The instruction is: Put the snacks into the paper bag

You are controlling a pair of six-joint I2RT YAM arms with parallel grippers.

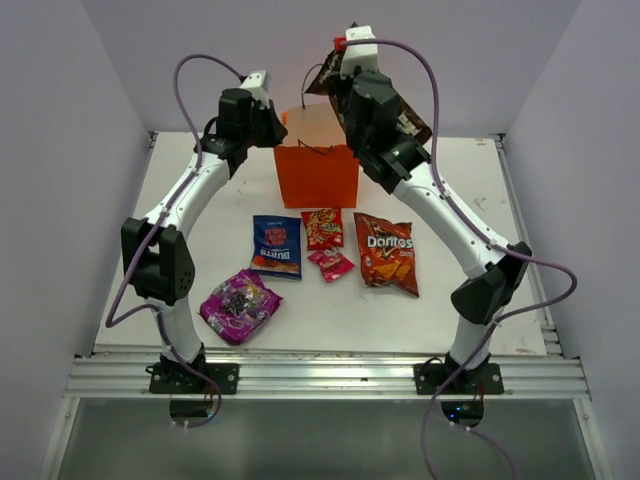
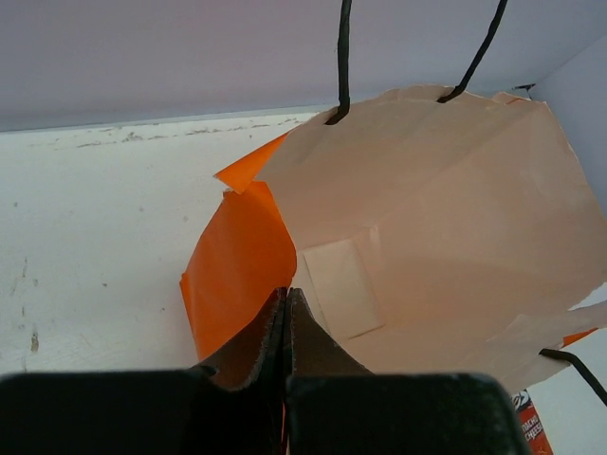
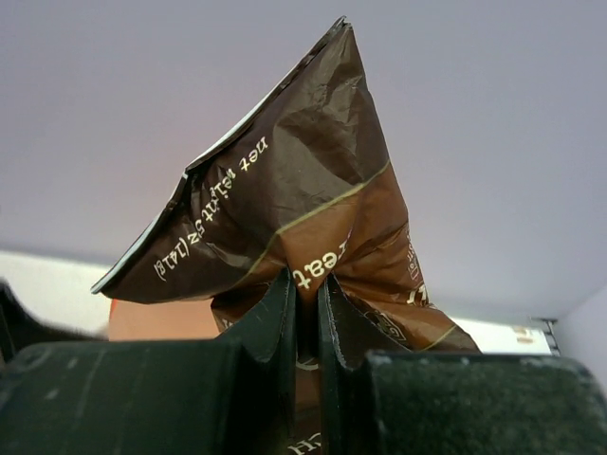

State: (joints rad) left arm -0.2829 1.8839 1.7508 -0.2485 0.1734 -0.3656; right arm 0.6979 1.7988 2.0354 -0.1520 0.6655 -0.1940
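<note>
The paper bag (image 1: 318,172) is matt orange paper, its pale inside creased, with thin black cord handles (image 2: 343,57). The brown chips bag (image 3: 285,190) is glossy, crinkled film; the Doritos bag (image 1: 386,252) and purple bag (image 1: 240,305) shine likewise. The white worktop (image 2: 95,218) looks matt and scuffed.

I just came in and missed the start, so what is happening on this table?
The right gripper holds the brown chips bag in the air, close to the top of the orange paper bag. The left gripper pinches the bag's rim, apparently to hold it open. The Doritos bag, purple bag, blue bag, red-yellow packet and pink-red packet lie on the table before it.
</note>
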